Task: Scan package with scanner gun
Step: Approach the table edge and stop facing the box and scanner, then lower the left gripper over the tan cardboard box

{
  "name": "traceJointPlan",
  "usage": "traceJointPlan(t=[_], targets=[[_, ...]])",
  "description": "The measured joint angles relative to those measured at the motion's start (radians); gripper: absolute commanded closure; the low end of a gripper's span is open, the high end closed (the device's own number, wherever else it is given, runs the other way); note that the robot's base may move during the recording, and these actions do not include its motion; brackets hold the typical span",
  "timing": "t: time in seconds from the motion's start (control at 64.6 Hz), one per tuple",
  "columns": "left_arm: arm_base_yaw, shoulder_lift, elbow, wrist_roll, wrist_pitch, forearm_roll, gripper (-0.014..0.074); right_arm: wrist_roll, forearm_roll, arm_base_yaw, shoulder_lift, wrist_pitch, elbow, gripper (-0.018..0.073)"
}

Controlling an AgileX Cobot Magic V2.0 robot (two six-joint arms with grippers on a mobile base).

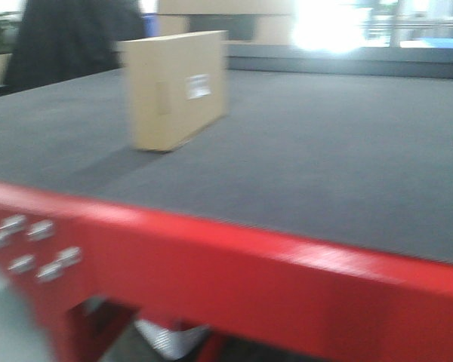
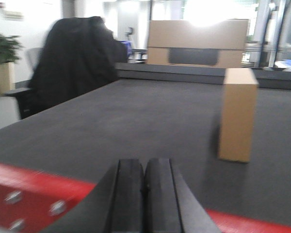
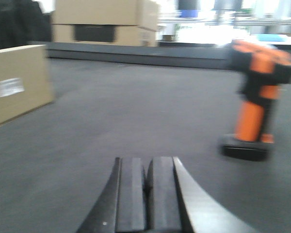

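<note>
Our right gripper [image 3: 148, 178] hangs low over the worktop [image 3: 136, 111] with its two dark fingers pressed flat together, pinching nothing and touching nothing. Our left gripper [image 2: 144, 177] is the same, closed on air just above the worktop's red near edge [image 2: 34, 194]. Ahead and to the right of the right gripper, well apart from it, the scanner gun [image 3: 254, 97] stands upright on its flat black foot, orange stem up, head on top. Over toward the worktop's left side the package [image 3: 17, 85] stands on a narrow face, its white barcode sticker [image 3: 8, 87] turned toward the right arm's side. Here is the worry as we see it: those fingers are shut, and if we go in without spreading them first we will shove the scanner, which looks top-heavy on that small foot and likely to topple. A grip high on the head could also twist it off aim. The package [image 1: 177, 90] looks easy to tip with a nudge, which would turn the sticker [image 1: 198, 86] away. Every view is blurred, so finer detail is beyond us.
</note>
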Motion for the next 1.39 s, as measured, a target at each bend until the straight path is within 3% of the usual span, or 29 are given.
traceJointPlan(t=[1.394], targets=[[0.0,0.0,0.0,0.0,0.0,0.0,0.0707,0.0,0.0,0.0,0.0,0.0,0.0,0.0717]])
